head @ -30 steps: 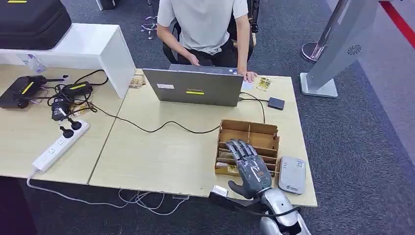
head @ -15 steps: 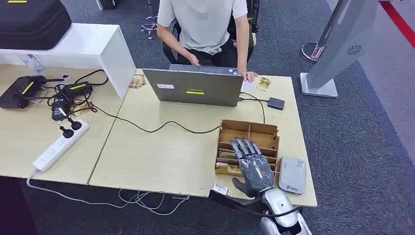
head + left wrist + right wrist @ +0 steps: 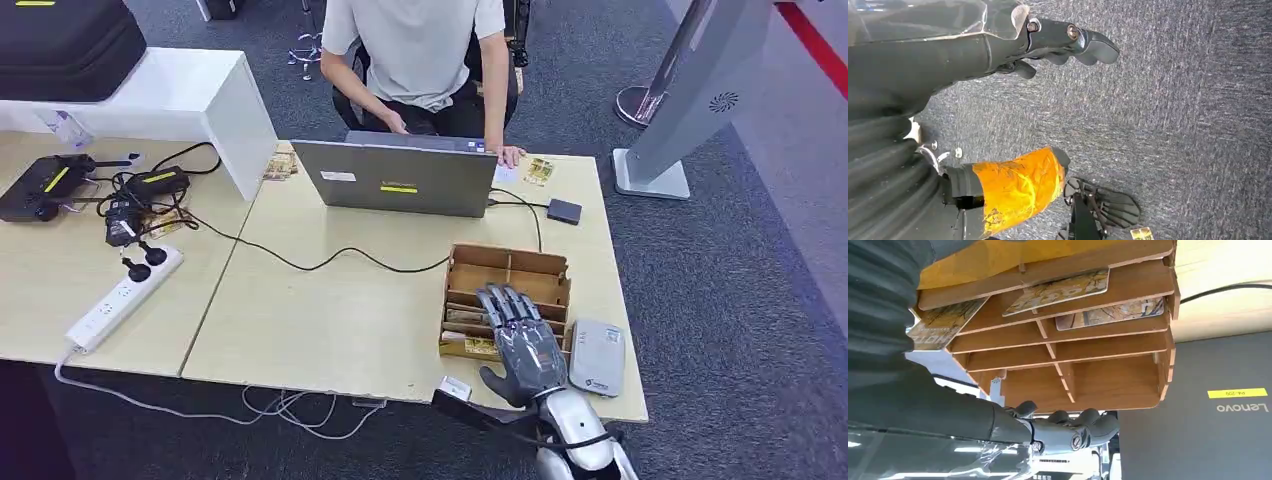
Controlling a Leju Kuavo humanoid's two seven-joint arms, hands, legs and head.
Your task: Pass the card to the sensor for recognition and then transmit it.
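As before over card rack (image 3: 508, 270), right hand (image 3: 524, 345) barely shifted.

Right hand (image 3: 522, 340) covers near slots of wooden card rack (image 3: 510, 268); cards (image 3: 1060, 290) there partly hidden. Grey sensor (image 3: 597, 357) label too small to read. Person's (image 3: 415, 50) head cut off.

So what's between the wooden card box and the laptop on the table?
In the head view, only bare tabletop and a black cable crossing it lie between the card box and the laptop.
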